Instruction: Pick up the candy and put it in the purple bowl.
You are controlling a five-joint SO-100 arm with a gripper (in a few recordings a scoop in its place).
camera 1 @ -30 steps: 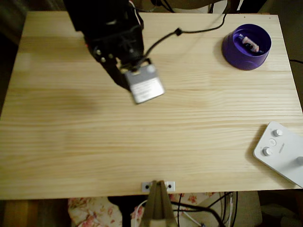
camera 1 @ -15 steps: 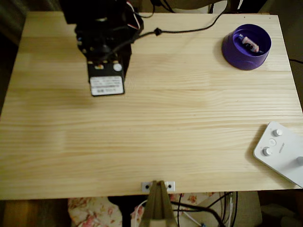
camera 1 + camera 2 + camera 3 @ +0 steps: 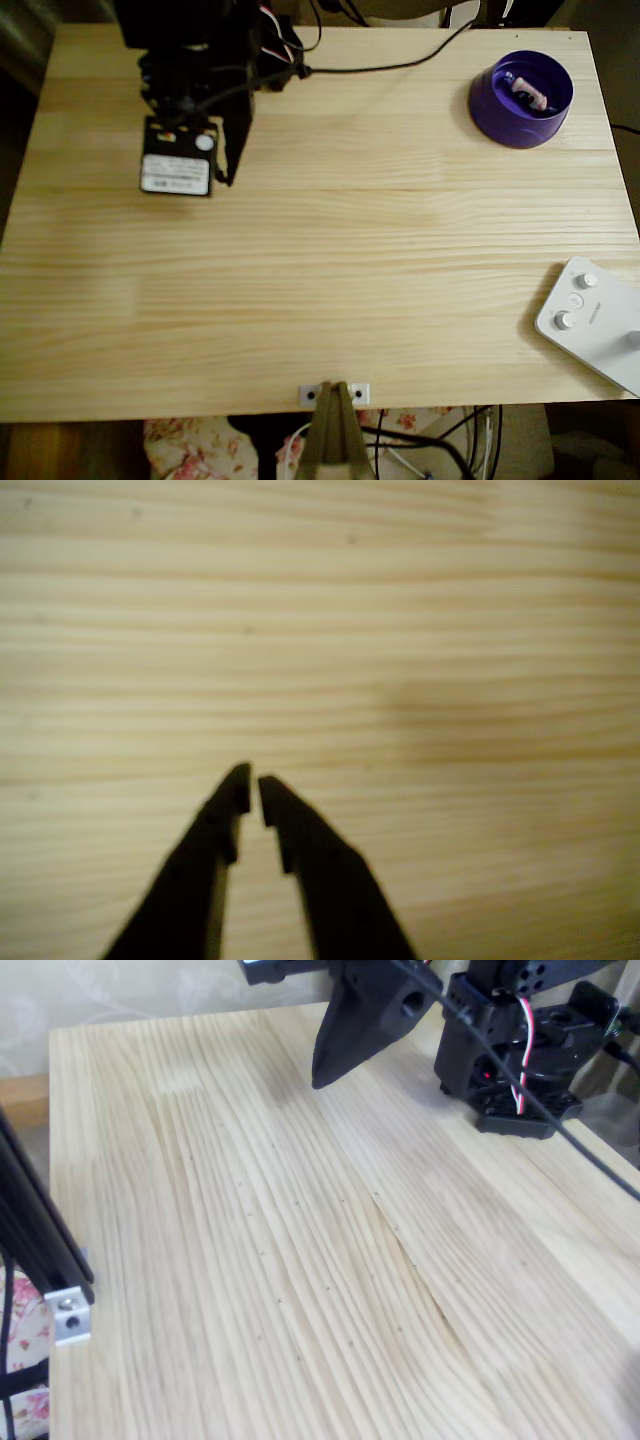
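The candy [image 3: 527, 91], a small pinkish wrapped sweet, lies inside the purple bowl [image 3: 497, 108] at the table's back right corner in the overhead view. My gripper [image 3: 228, 178] hangs over the back left part of the table, far from the bowl. In the wrist view the gripper [image 3: 252, 778] points at bare wood, its two dark fingers almost touching, with nothing between them. In the fixed view the gripper [image 3: 318, 1082] hovers just above the boards, tips together.
A white device with knobs [image 3: 595, 325] lies at the front right edge. A black cable [image 3: 400, 66] runs along the back of the table from the arm. The arm's base [image 3: 520, 1050] stands at the back edge.
The arm has swung leftward along the back of the table, away from the bowl. The candy stays in the bowl.
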